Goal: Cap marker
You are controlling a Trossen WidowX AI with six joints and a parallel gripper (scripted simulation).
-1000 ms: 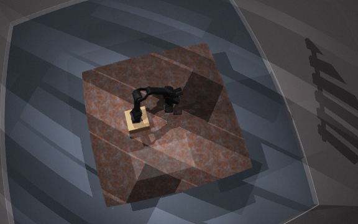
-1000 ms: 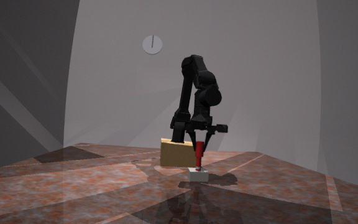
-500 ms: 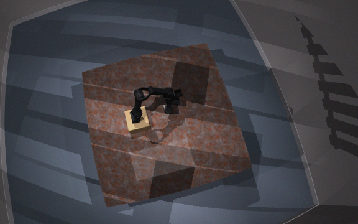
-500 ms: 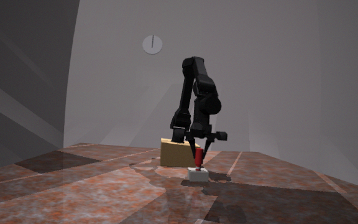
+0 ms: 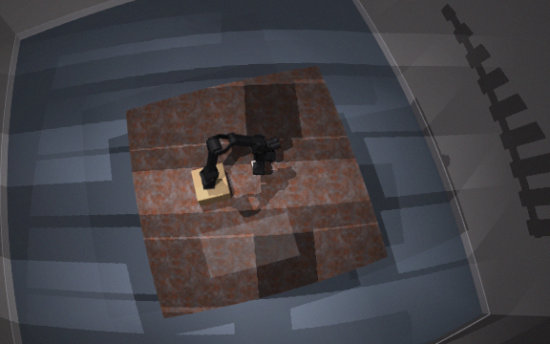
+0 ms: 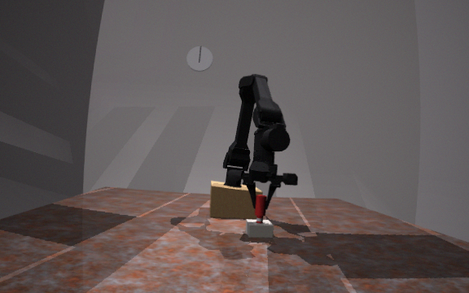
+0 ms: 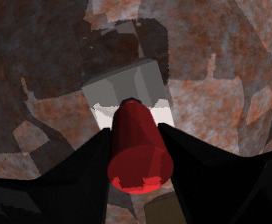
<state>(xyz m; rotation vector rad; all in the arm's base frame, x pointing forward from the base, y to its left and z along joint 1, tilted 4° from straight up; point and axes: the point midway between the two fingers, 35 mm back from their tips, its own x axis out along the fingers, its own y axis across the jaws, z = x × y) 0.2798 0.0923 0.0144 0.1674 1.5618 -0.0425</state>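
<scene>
My gripper (image 6: 261,200) (image 7: 134,131) is shut on the red cap (image 6: 260,206) (image 7: 139,145) and holds it upright. The cap stands straight over the white holder block (image 6: 260,229) (image 7: 128,90). It covers the marker; only a short red stub (image 6: 260,220) shows between the cap's lower end and the block in the exterior view. In the wrist view the marker is hidden under the cap. I cannot tell whether the cap sits fully down.
The arm's tan base box (image 6: 230,201) (image 5: 213,190) stands just behind and to the left of the block. The mottled rust-coloured table top (image 6: 137,260) (image 5: 275,229) stretches all around. Grey walls ring the scene.
</scene>
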